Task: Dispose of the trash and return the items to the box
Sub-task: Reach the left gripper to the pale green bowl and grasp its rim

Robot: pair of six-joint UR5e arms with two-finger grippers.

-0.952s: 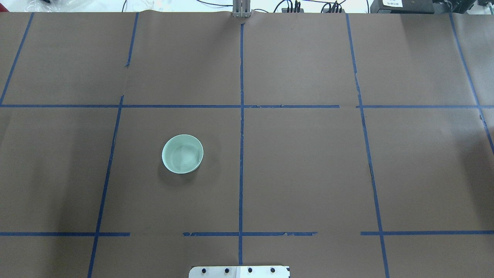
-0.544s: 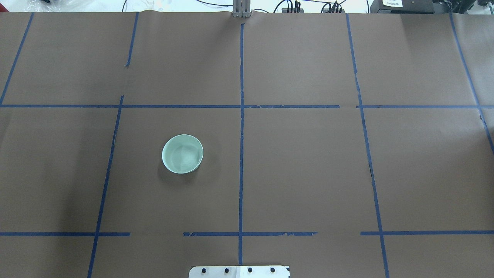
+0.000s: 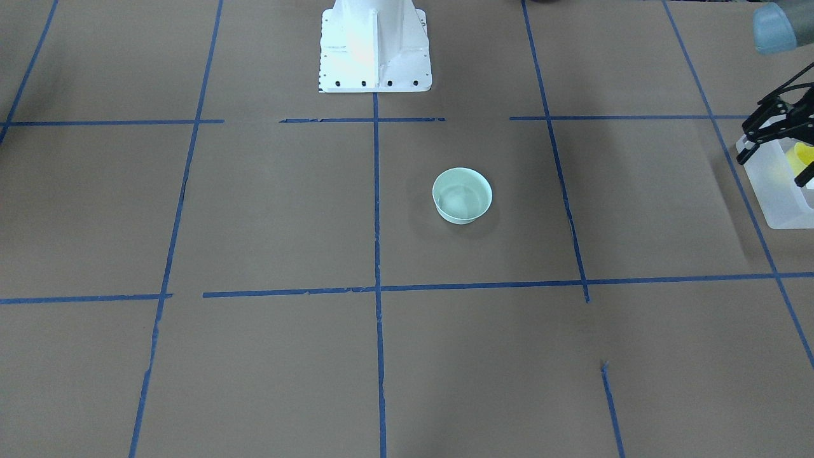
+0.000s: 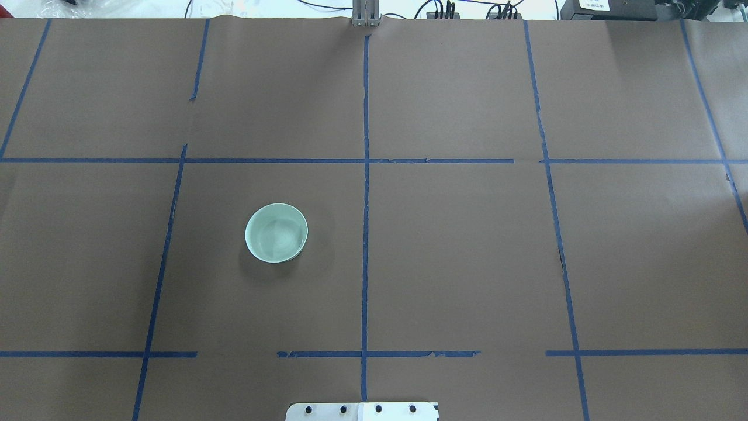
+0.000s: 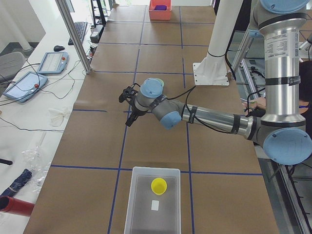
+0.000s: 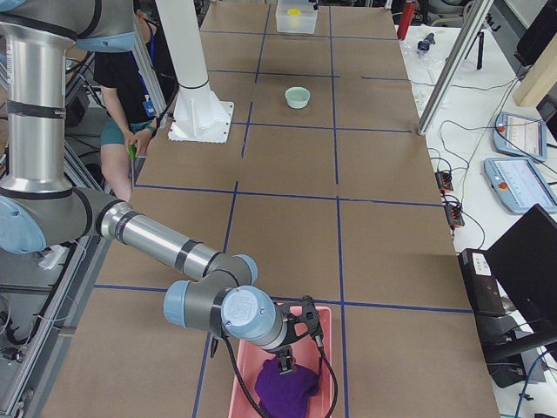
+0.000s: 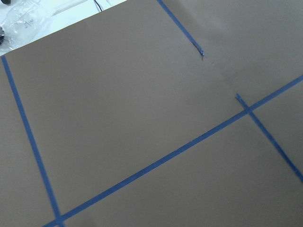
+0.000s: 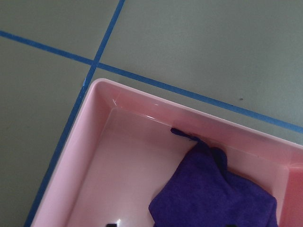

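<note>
The pale mint-green bowl [image 4: 276, 233] stands upright and empty on the brown table, also in the front view [image 3: 462, 195] and far off in the right side view [image 6: 298, 97]. The yellow cup [image 5: 158, 185] stands inside the frosted-white box [image 5: 134, 204] next to a small white label. In the front view the cup [image 3: 798, 156] shows in the box [image 3: 779, 207] at the right edge. My left gripper [image 3: 774, 166] hangs open and empty above the table beside the box, between box and bowl [image 5: 126, 109]. My right gripper [image 6: 296, 344] hovers over a pink tray; it is opening.
A pink tray [image 6: 239, 383] with a purple cloth [image 6: 287, 387] lies at the table's right end; the right wrist view shows the tray's rim [image 8: 142, 113] and the cloth [image 8: 218, 194]. The robot's white base [image 3: 374, 48] stands at the table's near edge. Blue tape lines cross the table.
</note>
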